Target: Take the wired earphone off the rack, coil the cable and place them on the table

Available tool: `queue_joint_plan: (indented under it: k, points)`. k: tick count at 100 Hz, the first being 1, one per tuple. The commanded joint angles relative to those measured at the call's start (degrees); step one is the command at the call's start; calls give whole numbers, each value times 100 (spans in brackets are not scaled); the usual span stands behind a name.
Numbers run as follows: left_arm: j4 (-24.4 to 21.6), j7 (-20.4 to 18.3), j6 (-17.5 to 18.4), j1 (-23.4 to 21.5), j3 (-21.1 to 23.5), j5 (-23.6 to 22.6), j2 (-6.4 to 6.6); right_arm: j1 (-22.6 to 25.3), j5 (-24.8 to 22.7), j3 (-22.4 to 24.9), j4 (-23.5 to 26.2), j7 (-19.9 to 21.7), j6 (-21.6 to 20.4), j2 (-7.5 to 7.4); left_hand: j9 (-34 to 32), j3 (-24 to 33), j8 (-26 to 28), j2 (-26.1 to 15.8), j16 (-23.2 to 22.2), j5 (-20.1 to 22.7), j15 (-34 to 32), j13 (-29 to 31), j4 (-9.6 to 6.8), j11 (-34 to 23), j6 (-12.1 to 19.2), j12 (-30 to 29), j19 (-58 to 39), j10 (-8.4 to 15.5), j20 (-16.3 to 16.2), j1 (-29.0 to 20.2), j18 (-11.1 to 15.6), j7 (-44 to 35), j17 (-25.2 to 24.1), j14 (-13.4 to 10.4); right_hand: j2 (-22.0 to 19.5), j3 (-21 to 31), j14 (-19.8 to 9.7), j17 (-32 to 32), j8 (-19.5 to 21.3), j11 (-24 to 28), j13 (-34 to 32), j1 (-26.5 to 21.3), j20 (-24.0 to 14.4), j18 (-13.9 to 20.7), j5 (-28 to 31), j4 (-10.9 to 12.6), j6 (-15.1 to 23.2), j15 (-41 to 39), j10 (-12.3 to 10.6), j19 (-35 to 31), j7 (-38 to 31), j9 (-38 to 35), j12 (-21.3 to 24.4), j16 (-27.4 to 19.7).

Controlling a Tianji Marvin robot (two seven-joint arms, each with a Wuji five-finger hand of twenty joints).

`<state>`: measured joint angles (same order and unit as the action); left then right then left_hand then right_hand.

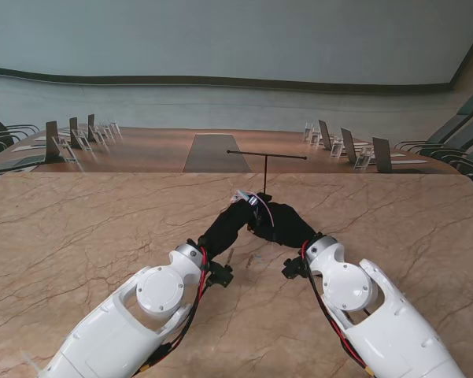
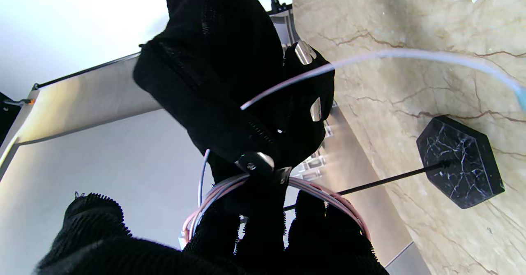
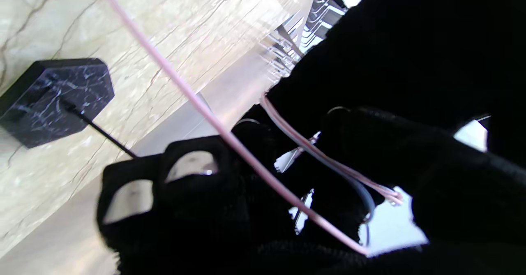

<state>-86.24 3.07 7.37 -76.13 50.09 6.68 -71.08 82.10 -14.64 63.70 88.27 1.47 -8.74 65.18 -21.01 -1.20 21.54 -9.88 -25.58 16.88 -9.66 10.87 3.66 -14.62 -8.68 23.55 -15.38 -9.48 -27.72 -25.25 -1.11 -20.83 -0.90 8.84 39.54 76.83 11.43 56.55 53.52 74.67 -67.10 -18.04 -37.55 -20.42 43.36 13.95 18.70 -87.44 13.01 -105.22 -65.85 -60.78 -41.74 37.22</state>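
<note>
Cable (image 2: 328, 197) loops lie wound round the left hand (image 1: 224, 227) fingers, the right hand (image 1: 287, 224) pinching one strand.

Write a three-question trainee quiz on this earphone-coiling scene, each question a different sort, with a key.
1. True or false: the earphone cable hangs on the rack.
2. Multiple choice: where are the two hands? A) far apart at the table's edges; B) together just in front of the rack's stem; C) resting flat on the table.
3. Fill the blank: the rack's base is black with white veins and has a ______ outline.

Key:
1. False. The rack's bar is bare; the left hand carries loops of cable around its fingers, and the right hand meets it.
2. B
3. hexagonal
</note>
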Motion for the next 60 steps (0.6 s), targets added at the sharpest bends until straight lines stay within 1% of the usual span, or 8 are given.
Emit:
queue_joint_plan:
  k: [1,9,13,34,52,60]
  points:
    - [-52,-47,-23,-77,-16,11,10,2,-2,40,-61,-42,49,41,119,-99,-52,-3,107,280,-50,-31,-61,66,38,-71,-229,142,37,69,228,-83,-10,-80,-150,445,382,402,228,426,-246,-41,453,760,389,322,710,-707,215,-922,-488,-175,-130,43]
    - [-63,-65,-25,-93,-8,15,18,-20,-28,48,-129,-165,57,71,69,-98,-54,-3,107,287,-91,7,-64,42,59,-70,-337,118,58,71,212,-91,-6,-49,-127,444,387,428,222,431,-268,-52,473,747,404,324,700,-713,225,-939,-495,-196,-129,35]
    - [-74,-74,-29,-105,1,16,23,-30,-49,60,-157,-205,52,78,48,-97,-68,-2,111,293,-146,2,-64,37,57,-75,-565,115,135,67,201,-88,-63,-36,-139,436,389,435,217,428,-267,-49,486,744,384,312,700,-711,220,-943,-491,-185,-128,29]
    - [-125,-65,-61,-167,52,-29,41,-77,-23,148,-270,-479,-8,149,-36,-94,-83,1,105,323,-211,58,-64,21,50,-73,-692,84,233,57,160,-78,-29,29,-130,412,399,438,198,432,-269,-100,516,735,374,267,665,-714,259,-955,-522,-183,-127,19]
    - [-119,-102,-114,-162,20,-17,44,-162,98,178,-336,-603,-86,198,-41,-94,-98,-1,105,315,-257,51,-64,26,14,-75,-826,70,296,47,162,-63,-58,36,-157,358,409,432,156,416,-227,-166,542,727,298,137,650,-705,299,-960,-528,-127,-125,11]
    - [-99,-116,-138,-148,-1,-6,39,-149,158,170,-281,-601,-88,203,-40,-87,-100,6,112,336,-259,40,-66,26,13,-75,-819,74,345,26,170,-68,-69,25,-158,326,440,400,82,402,-213,-193,561,720,229,1,644,-697,324,-949,-503,-118,-120,5]
